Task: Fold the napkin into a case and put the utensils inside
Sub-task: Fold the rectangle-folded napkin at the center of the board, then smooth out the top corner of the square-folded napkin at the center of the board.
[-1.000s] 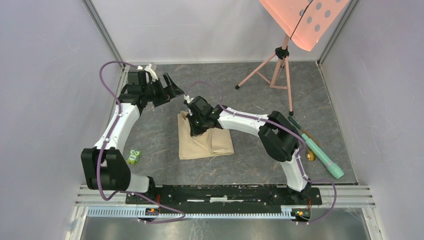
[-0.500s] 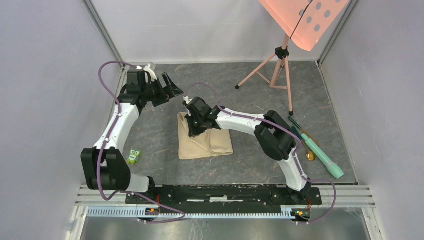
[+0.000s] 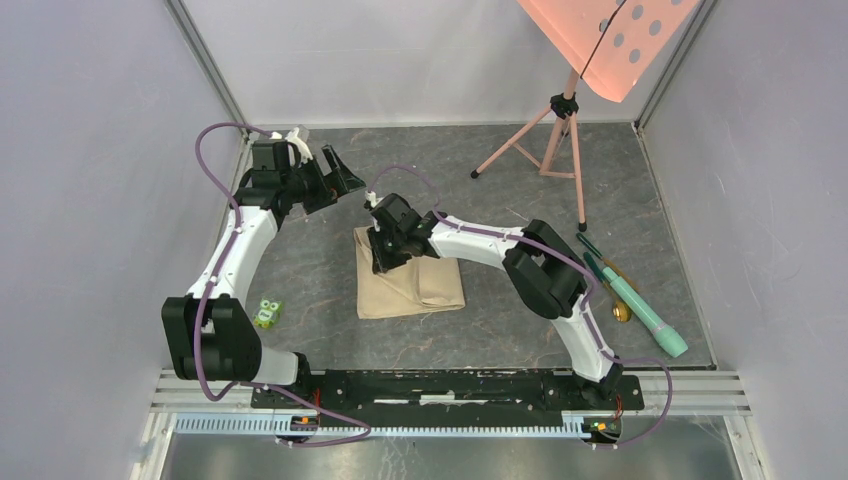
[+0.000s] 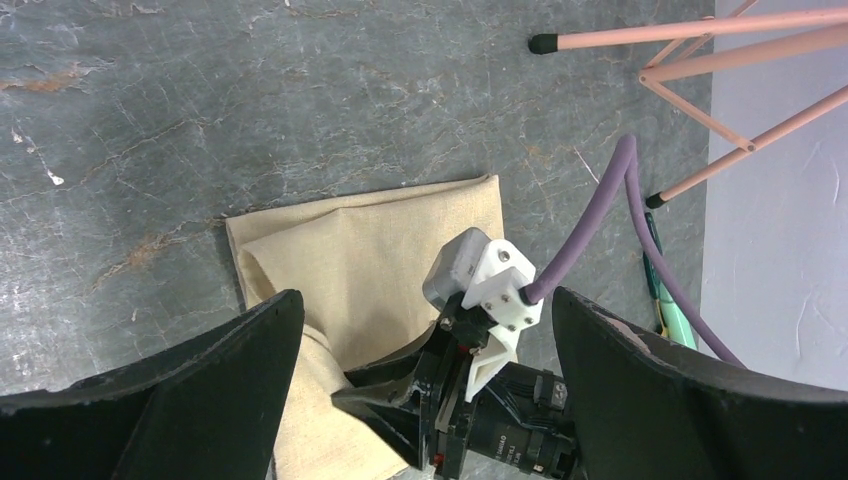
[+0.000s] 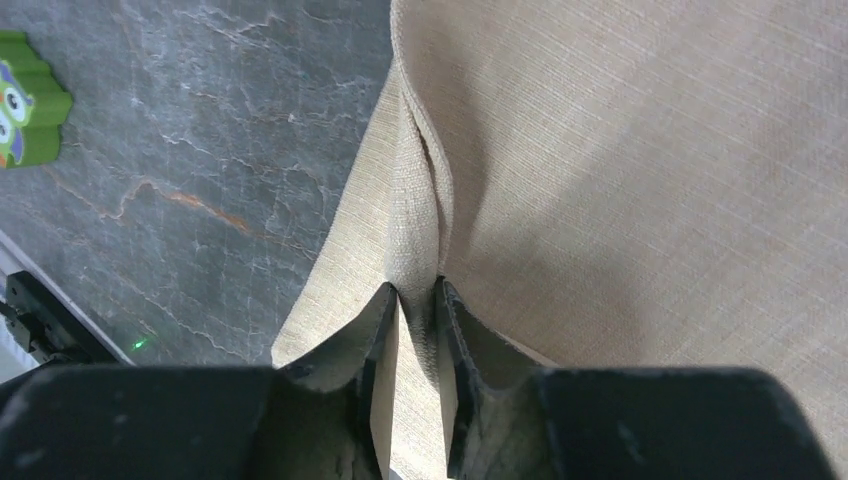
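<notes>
The beige napkin [image 3: 420, 287] lies folded in the middle of the table, also seen in the left wrist view [image 4: 365, 240]. My right gripper [image 3: 384, 262] is down on its left part. In the right wrist view the jaws [image 5: 415, 292] stand a narrow gap apart, with a raised ridge of the napkin [image 5: 620, 150] pinched between the tips. My left gripper [image 3: 340, 172] hovers wide open behind and left of the napkin, nothing between its fingers [image 4: 425, 300]. The gold utensils [image 3: 621, 311] lie at the far right, beside a mint-green cylinder [image 3: 648, 315].
A green frog toy [image 3: 267, 314] sits left of the napkin, near the left arm; it also shows in the right wrist view [image 5: 25, 100]. A pink tripod stand [image 3: 556, 140] rises at the back right, one leg tip close to the utensils. Walls close three sides.
My right wrist has crept slightly left and back over the napkin's left part, dragging the cloth a little. Its jaws have eased apart a touch. The left arm has stayed put.
</notes>
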